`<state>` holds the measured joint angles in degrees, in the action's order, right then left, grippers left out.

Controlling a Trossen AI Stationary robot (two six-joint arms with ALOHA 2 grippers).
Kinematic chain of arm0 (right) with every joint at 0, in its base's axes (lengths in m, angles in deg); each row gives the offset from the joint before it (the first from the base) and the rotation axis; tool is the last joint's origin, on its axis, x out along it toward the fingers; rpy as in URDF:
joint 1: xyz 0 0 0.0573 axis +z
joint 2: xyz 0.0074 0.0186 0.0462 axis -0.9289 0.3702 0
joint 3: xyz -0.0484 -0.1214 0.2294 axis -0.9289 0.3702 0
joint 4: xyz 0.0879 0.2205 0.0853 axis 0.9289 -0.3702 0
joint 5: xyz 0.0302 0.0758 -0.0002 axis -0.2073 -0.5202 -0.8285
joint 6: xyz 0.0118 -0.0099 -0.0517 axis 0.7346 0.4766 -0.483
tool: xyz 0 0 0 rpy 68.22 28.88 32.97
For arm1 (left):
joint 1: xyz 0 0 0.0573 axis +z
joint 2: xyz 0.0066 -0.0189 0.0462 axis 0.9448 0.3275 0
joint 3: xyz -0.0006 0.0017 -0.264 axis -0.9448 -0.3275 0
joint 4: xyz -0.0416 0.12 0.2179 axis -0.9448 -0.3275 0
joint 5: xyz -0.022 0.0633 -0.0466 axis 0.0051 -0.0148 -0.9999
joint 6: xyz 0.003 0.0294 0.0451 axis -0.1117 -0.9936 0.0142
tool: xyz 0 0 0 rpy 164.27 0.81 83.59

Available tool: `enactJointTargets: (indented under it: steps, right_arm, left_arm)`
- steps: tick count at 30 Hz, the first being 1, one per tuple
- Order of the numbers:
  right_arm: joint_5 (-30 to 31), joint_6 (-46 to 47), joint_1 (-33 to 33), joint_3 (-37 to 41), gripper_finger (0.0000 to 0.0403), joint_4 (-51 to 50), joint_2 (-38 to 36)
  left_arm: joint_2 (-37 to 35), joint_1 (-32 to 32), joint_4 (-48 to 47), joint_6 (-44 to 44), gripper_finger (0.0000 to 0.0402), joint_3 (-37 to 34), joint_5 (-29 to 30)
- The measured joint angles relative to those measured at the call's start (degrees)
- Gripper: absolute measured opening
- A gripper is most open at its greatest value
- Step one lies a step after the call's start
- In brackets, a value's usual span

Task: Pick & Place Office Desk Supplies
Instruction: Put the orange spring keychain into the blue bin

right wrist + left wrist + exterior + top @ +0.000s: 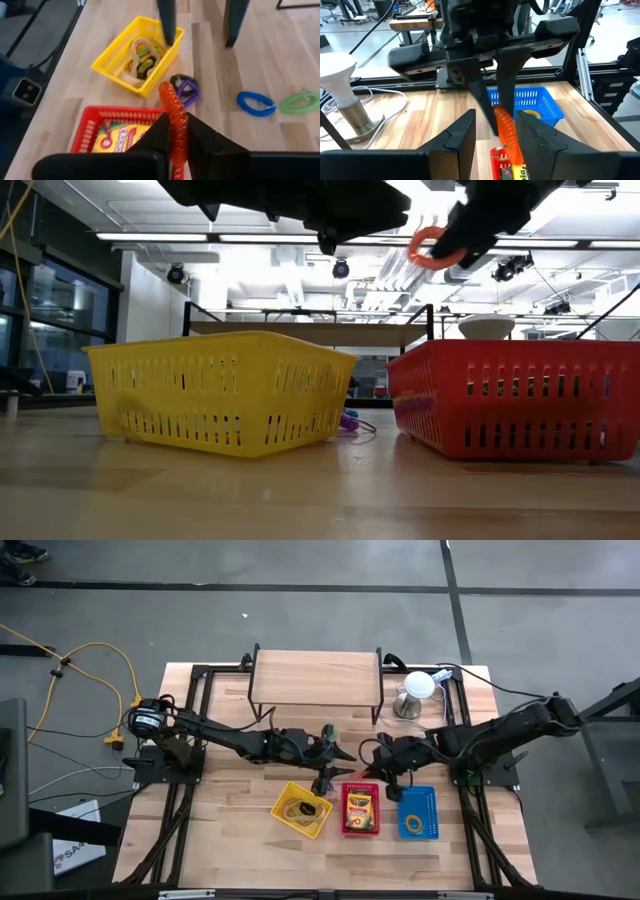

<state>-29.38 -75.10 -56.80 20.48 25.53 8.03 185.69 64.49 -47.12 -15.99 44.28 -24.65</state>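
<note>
An orange spiral coil ring [173, 117] hangs in the air over the red basket [360, 827], with my right gripper [175, 137] shut on it. My left gripper [494, 134] faces it, open, with the coil [508, 132] beyond and below its fingertips. The red basket holds a crayon box [359, 806]. The yellow basket [301, 810] holds rubber bands [142, 57]. On the table lie a purple coil [185, 87], a blue coil [255, 103] and a green coil [300, 102]. The blue basket [418, 814] holds a ring. My right gripper pinches the orange coil between its two fingers, on the coil's upper end. The fingers slant down from the table's right side. The coil's free end [167, 93] sticks out beyond the fingertips, and the whole coil hangs clear of the table and baskets [434, 246].
A wooden riser shelf [316, 675] stands at the table's far middle. The white dome on a metal base [414, 692] stands at the far right with its cable. The three baskets sit in a row near the front edge, and bare wood lies on either side of them.
</note>
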Motion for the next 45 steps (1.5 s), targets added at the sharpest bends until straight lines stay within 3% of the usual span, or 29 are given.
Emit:
enactJointTargets:
  steps: [7,18,29,35,45]
  right_arm:
    - [0.24,7.41,2.6,0.02,0.0028,-7.4,-6.17]
    - [-4.23,29.56,9.0,0.02,0.0029,-24.55,-13.42]
    - [-5.53,47.76,18.4,0.02,0.0029,-28.67,-9.91]
    - [-2.53,49.88,22.36,0.02,0.0029,-28.49,-5.08]
    - [-2.64,52.93,26.9,0.02,0.0029,-28.38,4.56]
  left_arm:
    - [0.0,0.0,-0.04,0.02,0.0133,0.0,0.03]
    - [0.0,0.0,-0.15,0.24,0.0133,-0.02,0.07]
    - [0.0,0.0,-0.3,0.22,0.0133,-0.02,0.07]
    - [0.0,0.0,-0.29,0.28,0.0133,-0.02,0.06]
    - [0.0,0.0,-0.26,0.63,0.0133,-0.02,0.03]
